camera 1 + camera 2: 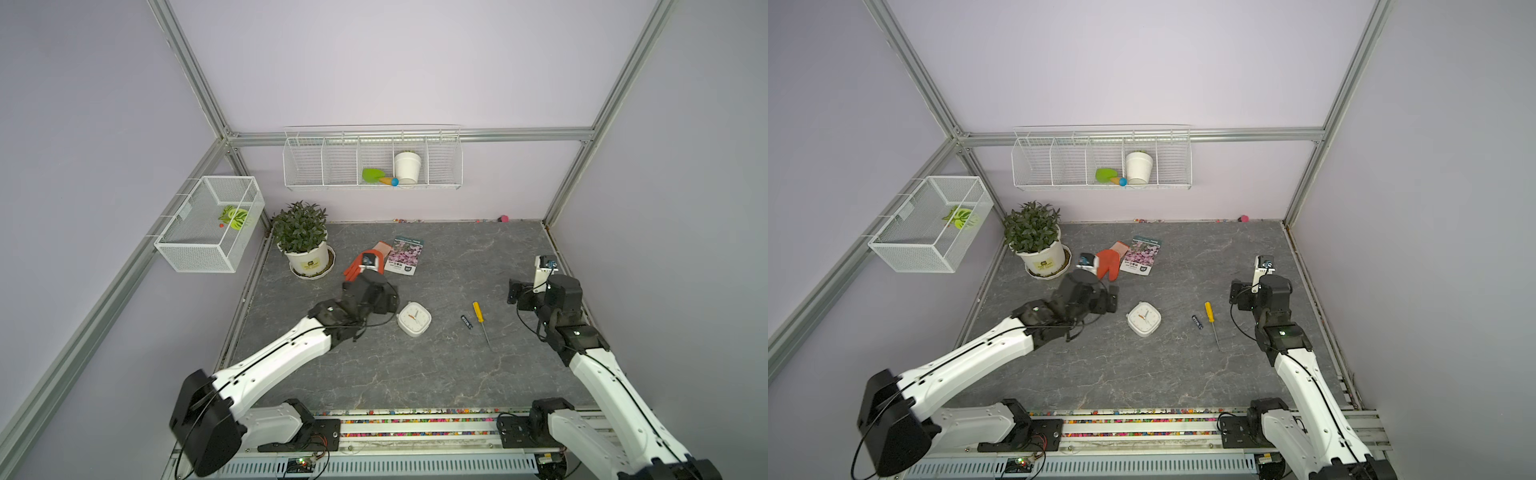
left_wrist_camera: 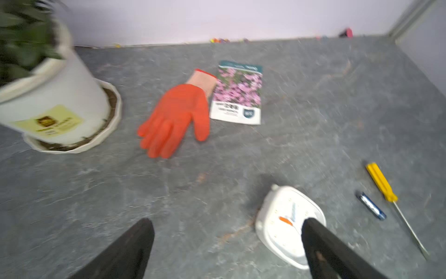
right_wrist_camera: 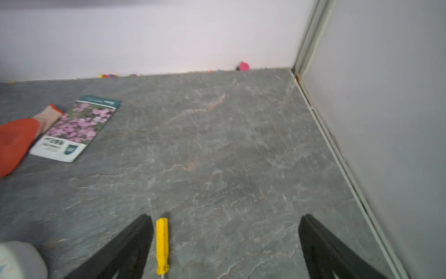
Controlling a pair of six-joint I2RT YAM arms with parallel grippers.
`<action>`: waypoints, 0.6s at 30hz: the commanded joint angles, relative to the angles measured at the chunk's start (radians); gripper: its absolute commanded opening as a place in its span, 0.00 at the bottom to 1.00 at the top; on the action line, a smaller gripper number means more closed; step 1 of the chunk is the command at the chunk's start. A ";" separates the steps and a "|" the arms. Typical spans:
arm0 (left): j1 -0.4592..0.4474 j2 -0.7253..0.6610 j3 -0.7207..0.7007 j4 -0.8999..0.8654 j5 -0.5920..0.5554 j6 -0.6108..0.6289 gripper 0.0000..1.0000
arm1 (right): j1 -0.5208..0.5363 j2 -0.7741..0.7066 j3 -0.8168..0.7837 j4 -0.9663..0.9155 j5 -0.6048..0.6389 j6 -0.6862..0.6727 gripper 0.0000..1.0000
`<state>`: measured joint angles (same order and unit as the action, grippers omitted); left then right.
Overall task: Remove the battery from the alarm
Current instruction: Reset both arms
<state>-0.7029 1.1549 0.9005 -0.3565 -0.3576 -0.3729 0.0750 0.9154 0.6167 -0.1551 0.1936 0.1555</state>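
In both top views the white alarm (image 1: 414, 318) (image 1: 1144, 318) lies dial up in the middle of the grey table. The dark blue battery (image 1: 467, 322) (image 1: 1197, 322) lies loose on the table to its right, beside the yellow-handled screwdriver (image 1: 478, 311). My left gripper (image 2: 228, 222) is open and empty, just left of the alarm (image 2: 287, 217). In the left wrist view one finger crosses the alarm's edge. The battery (image 2: 371, 205) is apart from both arms. My right gripper (image 3: 226, 217) is open over bare table, with the screwdriver handle (image 3: 162, 244) beside one finger.
A potted plant (image 1: 301, 241), an orange glove (image 2: 176, 118) and a flower seed packet (image 1: 405, 255) lie behind the left arm. A wire basket (image 1: 208, 224) hangs on the left wall and a wire shelf (image 1: 372, 160) on the back wall. The right wall runs close to the right arm.
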 commanded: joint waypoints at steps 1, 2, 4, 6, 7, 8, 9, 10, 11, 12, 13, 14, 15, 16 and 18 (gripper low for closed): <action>0.145 -0.114 -0.112 0.103 0.067 -0.007 1.00 | -0.007 0.042 -0.090 0.122 0.115 0.081 0.98; 0.206 -0.151 -0.146 0.126 0.083 -0.007 1.00 | -0.008 0.061 -0.121 0.180 0.128 0.076 0.98; 0.299 -0.206 -0.196 0.156 0.091 -0.010 1.00 | -0.007 0.108 -0.172 0.309 0.137 0.073 0.98; 0.368 -0.243 -0.236 0.173 0.038 -0.014 1.00 | -0.007 0.169 -0.211 0.439 0.140 0.065 0.98; 0.386 -0.252 -0.249 0.174 -0.016 -0.024 1.00 | -0.006 0.197 -0.222 0.495 0.144 0.064 0.98; 0.398 -0.260 -0.261 0.171 -0.082 -0.038 1.00 | -0.007 0.236 -0.236 0.560 0.142 0.055 0.98; 0.411 -0.264 -0.273 0.172 -0.134 -0.044 1.00 | -0.007 0.273 -0.249 0.626 0.138 0.049 0.98; 0.419 -0.268 -0.283 0.177 -0.169 -0.047 1.00 | -0.006 0.304 -0.260 0.683 0.136 0.043 0.98; 0.426 -0.269 -0.295 0.187 -0.208 -0.047 1.00 | -0.006 0.344 -0.270 0.757 0.134 0.032 0.98; 0.432 -0.270 -0.309 0.206 -0.237 -0.042 1.00 | -0.005 0.368 -0.271 0.804 0.120 0.016 0.98; 0.436 -0.270 -0.323 0.226 -0.255 -0.035 1.00 | -0.006 0.379 -0.263 0.812 0.085 -0.035 0.98; 0.439 -0.269 -0.337 0.249 -0.274 -0.027 1.00 | -0.005 0.390 -0.257 0.825 0.068 -0.070 0.98; 0.444 -0.268 -0.348 0.271 -0.284 -0.020 1.00 | -0.005 0.412 -0.272 0.893 0.067 -0.092 0.98; 0.451 -0.266 -0.359 0.288 -0.287 -0.011 1.00 | -0.006 0.437 -0.292 0.964 0.071 -0.101 0.98; 0.473 -0.254 -0.374 0.318 -0.291 0.001 1.00 | -0.008 0.508 -0.329 1.092 0.094 -0.083 0.98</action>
<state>-0.2539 0.8959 0.5457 -0.1207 -0.5823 -0.3973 0.0715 1.3563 0.3355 0.6762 0.2848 0.1116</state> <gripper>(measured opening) 0.999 0.983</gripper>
